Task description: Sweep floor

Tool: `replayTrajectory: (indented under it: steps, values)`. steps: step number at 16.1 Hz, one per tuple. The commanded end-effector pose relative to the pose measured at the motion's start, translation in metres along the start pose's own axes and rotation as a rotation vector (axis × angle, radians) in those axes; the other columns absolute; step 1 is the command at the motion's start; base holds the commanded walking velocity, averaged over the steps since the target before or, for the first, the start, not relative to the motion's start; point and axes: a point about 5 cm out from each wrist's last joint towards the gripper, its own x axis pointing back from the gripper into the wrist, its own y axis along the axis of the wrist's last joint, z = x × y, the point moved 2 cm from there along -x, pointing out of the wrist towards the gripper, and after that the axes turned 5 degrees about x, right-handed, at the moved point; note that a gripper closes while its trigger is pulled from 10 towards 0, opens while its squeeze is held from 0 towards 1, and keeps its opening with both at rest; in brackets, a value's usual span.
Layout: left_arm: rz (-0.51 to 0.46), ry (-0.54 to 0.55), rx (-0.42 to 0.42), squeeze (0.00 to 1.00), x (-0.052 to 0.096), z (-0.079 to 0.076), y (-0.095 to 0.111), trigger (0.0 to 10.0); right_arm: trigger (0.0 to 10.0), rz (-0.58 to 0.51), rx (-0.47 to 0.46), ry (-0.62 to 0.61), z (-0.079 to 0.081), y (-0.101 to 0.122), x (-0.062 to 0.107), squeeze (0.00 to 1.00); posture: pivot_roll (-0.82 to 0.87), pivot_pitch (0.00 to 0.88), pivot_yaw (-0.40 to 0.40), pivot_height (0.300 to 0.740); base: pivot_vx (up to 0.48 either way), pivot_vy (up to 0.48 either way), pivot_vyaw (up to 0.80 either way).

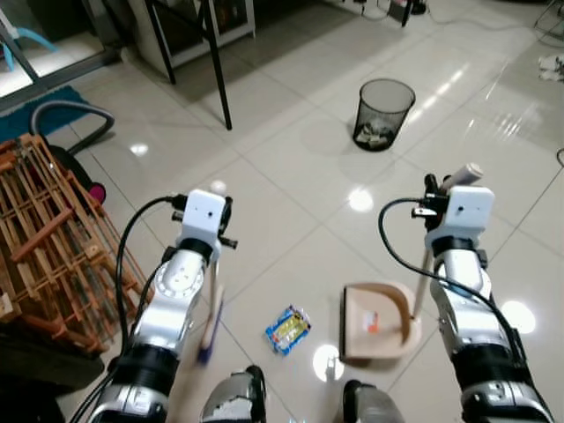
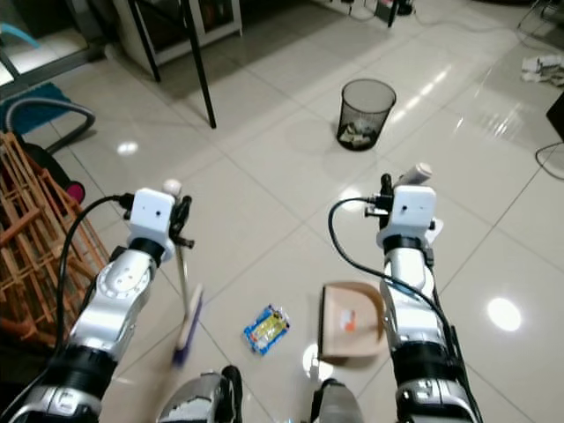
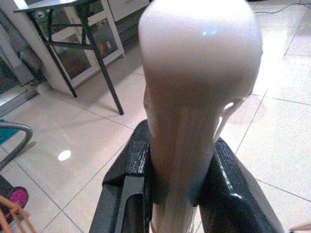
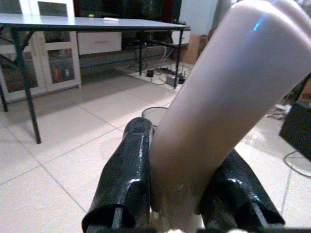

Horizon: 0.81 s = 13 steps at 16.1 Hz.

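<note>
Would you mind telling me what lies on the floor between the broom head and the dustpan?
A small blue-and-yellow wrapper lies on the tiles between the broom and the dustpan, apart from both, as the left eye view shows.

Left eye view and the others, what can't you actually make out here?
- Broom head: blurred in both eye views; bristles unclear.
- Snack wrapper: print too small to read.
- Wire bin: contents too small to name.
- Dustpan: partly behind the right arm; small orange bit inside unidentifiable.
- Wrist views: handles block the floor ahead.
</note>
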Motion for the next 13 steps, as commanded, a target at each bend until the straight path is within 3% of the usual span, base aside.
replayTrajectory:
  steps: [1, 4, 8, 10, 12, 13]
  values:
    - [0.0, 0.018, 0.0, 0.0, -0.001, 0.003, -0.001, 10.0, 10.0, -0.039, -0.017, 0.028, 0.008, 0.007, -0.004, 0.0, 0.06, 0.279, 0.082, 0.74, 0.0, 0.0, 0.0]
    - [0.011, 0.021, 0.018, 0.0, -0.001, -0.006, -0.008, 10.0, 10.0, -0.026, -0.034, 0.133, 0.043, 0.001, -0.002, 0.0, 0.06, 0.279, 0.074, 0.74, 0.0, 0.0, 0.0]
    - [0.023, 0.014, 0.089, 0.0, -0.005, -0.021, -0.01, 10.0, 10.0, -0.021, -0.058, 0.167, 0.074, 0.0, 0.005, 0.0, 0.06, 0.287, 0.073, 0.74, 0.0, 0.0, 0.0]
    - [0.023, -0.009, 0.142, 0.0, -0.008, -0.031, -0.007, 10.0, 10.0, -0.018, -0.045, 0.154, 0.078, -0.002, 0.005, 0.0, 0.07, 0.283, 0.076, 0.74, 0.0, 0.0, 0.0]
    - [0.019, -0.075, 0.26, 0.0, -0.008, -0.049, -0.001, 10.0, 10.0, -0.02, -0.037, 0.102, 0.075, -0.003, 0.006, 0.0, 0.07, 0.279, 0.077, 0.74, 0.0, 0.0, 0.0]
    - [0.016, -0.088, 0.267, 0.0, -0.008, -0.052, 0.0, 10.0, 10.0, -0.021, -0.04, 0.097, 0.075, -0.003, 0.006, 0.0, 0.07, 0.279, 0.077, 0.74, 0.0, 0.0, 0.0]
